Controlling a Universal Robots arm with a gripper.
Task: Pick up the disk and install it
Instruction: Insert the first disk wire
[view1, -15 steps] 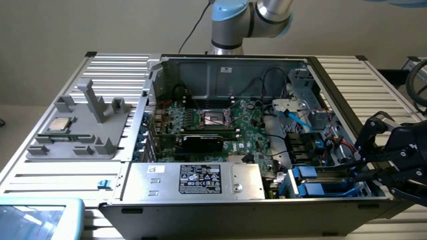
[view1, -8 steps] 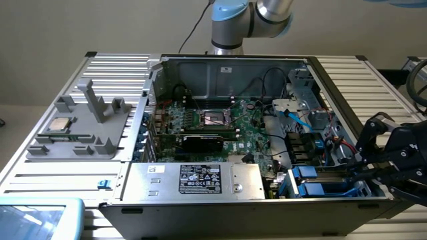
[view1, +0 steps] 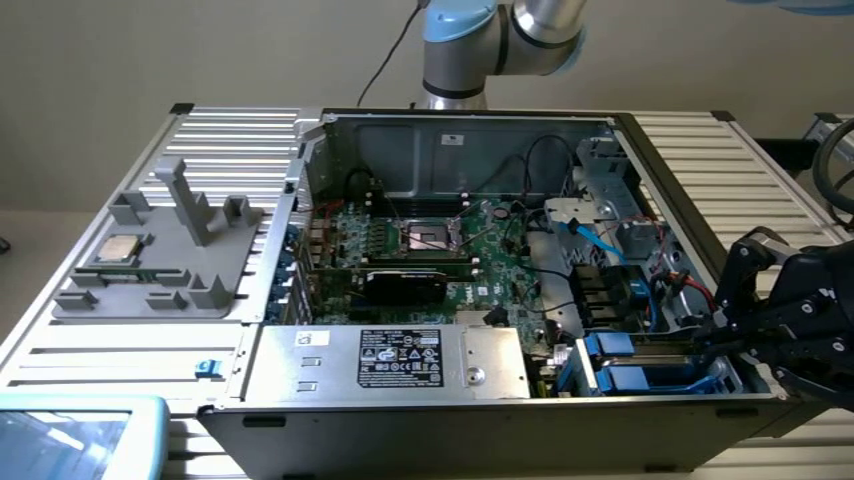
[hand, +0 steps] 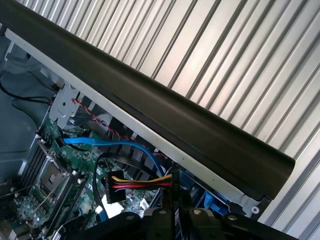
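Observation:
An open computer case (view1: 454, 125) lies on the ribbed table. In its drive bay, at the exterior view's lower right, blue plastic rails (view1: 630, 362) mark what appears to be the disk, lying edge-on between the bay walls, its labelled face hidden. My black gripper (view1: 721, 340) hangs over the case's right wall, reaching down to that bay and close to the blue rails. In the wrist view the gripper body (hand: 170, 220) sits just above a bit of blue plastic (hand: 200, 200) by the case's black edge (hand: 165, 115).
A large silver box with a black label (view1: 400, 358) fills the case front. A blue cable (hand: 115, 145) and a yellow-red-black power plug (hand: 117, 186) hang over the motherboard (view1: 441, 245). A grey fixture (view1: 174, 265) holding a small square chip (view1: 120, 248) stands at the exterior view's left.

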